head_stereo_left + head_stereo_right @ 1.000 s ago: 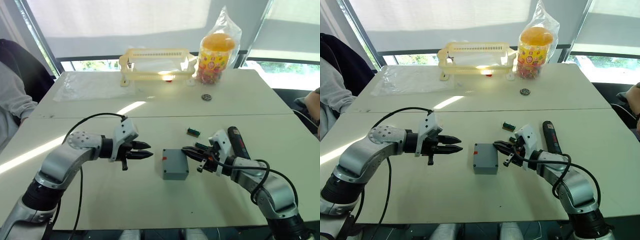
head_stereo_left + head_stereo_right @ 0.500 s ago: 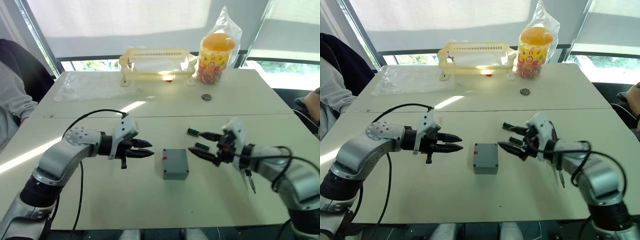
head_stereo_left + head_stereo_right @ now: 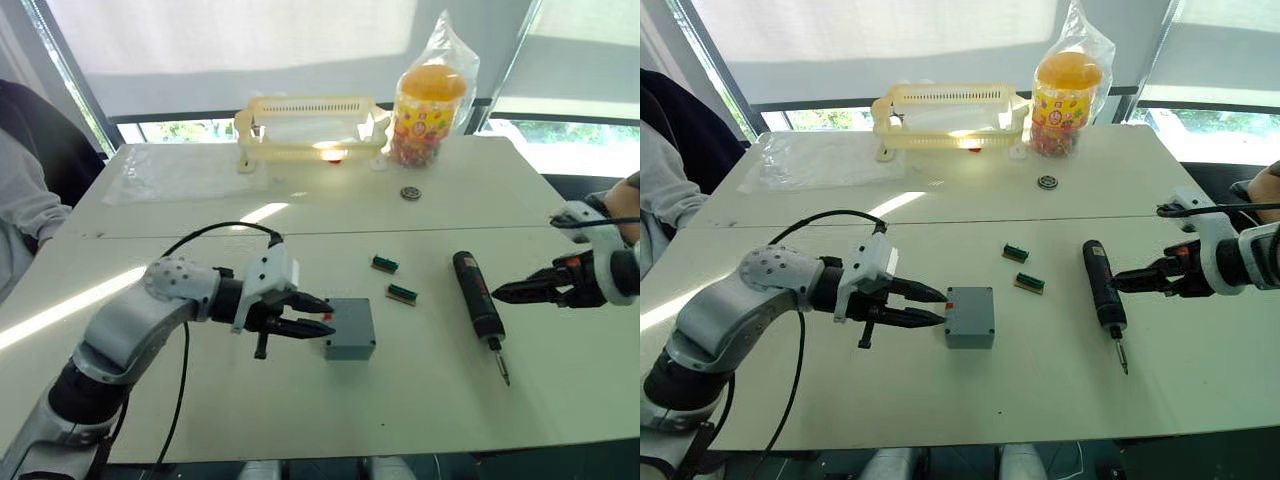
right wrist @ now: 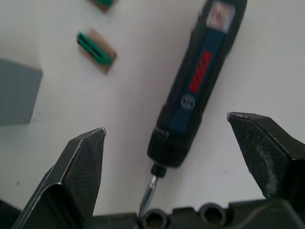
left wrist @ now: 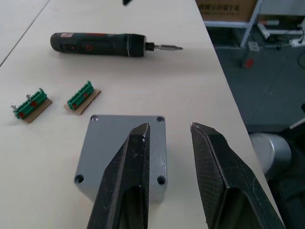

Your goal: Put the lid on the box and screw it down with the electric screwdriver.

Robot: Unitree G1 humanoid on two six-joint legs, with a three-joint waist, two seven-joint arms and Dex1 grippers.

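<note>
The worktop (image 3: 940,400) is seen carrying, well beyond both sets of fingers, a yellow rack (image 3: 950,118) and a bagged jar of sweets (image 3: 1070,85). The box (image 3: 970,316) sits just ahead of the left fingers (image 3: 915,305) with the lid (image 5: 125,152) already laid on it — four screw holes are shown at its corners in the left wrist view. The left fingers are parted a little and hold nothing; one fingertip (image 5: 139,138) is seen over the lid, the other past the box's edge. The electric screwdriver (image 3: 1099,290) lies flat on the worktop, untouched, between the box and the right fingers (image 3: 1127,279), its metal bit pointing toward the near edge. In the right wrist view the right fingers are spread wide and empty, with the screwdriver lined up in the gap ahead of them. Two small green terminal blocks (image 3: 1029,284) rest between the box and the screwdriver, nearer the box.
</note>
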